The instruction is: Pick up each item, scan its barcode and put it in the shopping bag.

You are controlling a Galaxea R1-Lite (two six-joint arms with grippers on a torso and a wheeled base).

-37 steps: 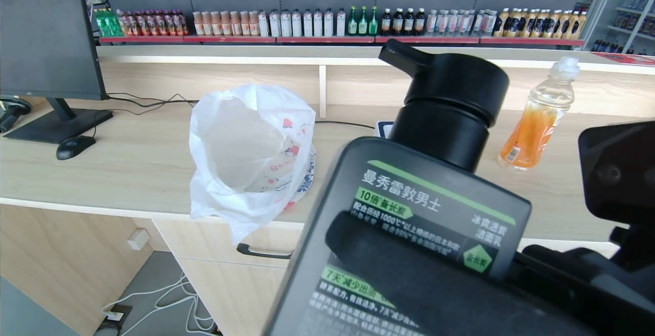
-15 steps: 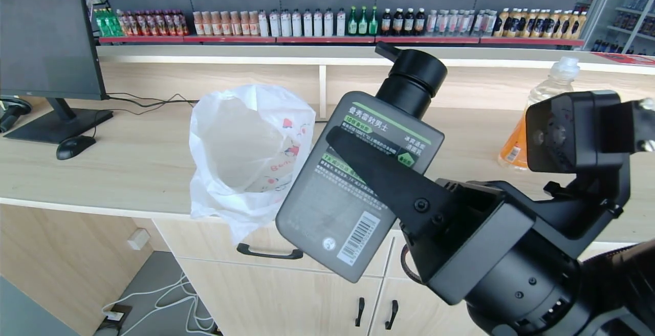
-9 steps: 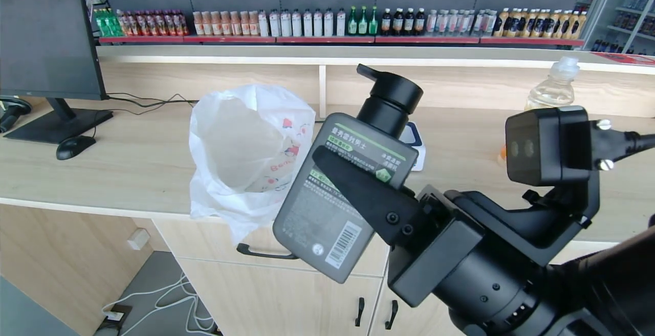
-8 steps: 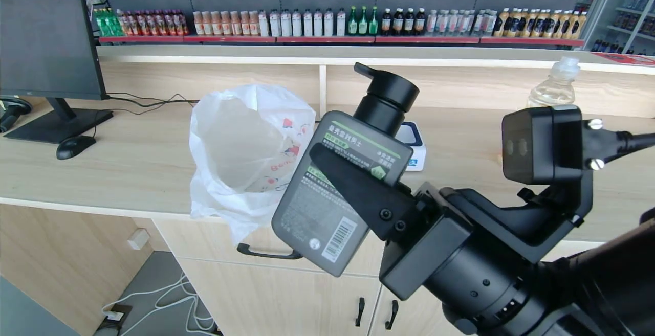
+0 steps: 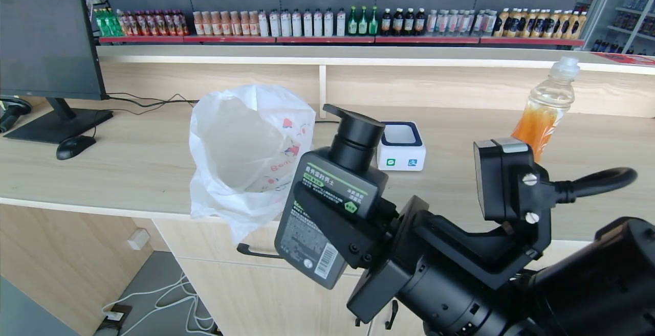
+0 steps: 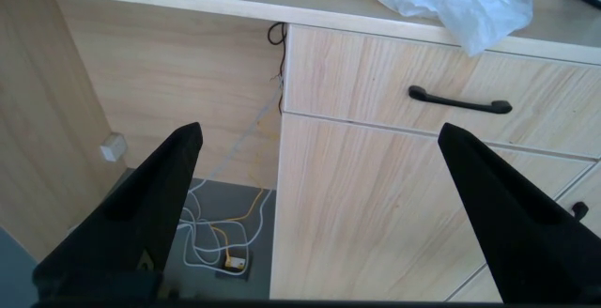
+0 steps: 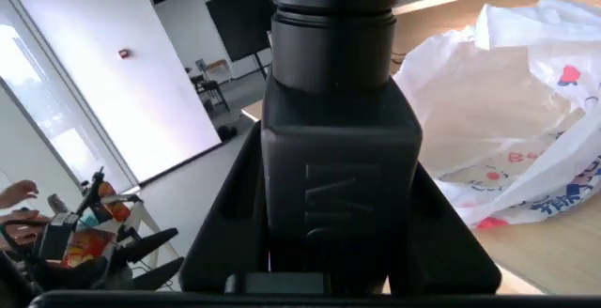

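Early days I'd say: right gripper (image 5: pixel 320 208) clamped on the pump bottle (image 5: pixel 303 239), up in the air beside the bag (image 5: pixel 245 147) and near the scanner (image 5: pixel 401 148), left gripper (image 6: pixel 319 134) wide open with nothing in it, bag looks empty, juice (image 5: pixel 537 121) waiting on the counter (image 5: pixel 128 162).

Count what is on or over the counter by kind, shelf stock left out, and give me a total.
Bottles: 2, the dark pump bottle and the orange drink bottle
Bags: 1, the shopping bag
Scanners: 2, the white scanner box and the black handheld scanner
Monitors: 1, the monitor
Mice: 1, the mouse
Total: 7
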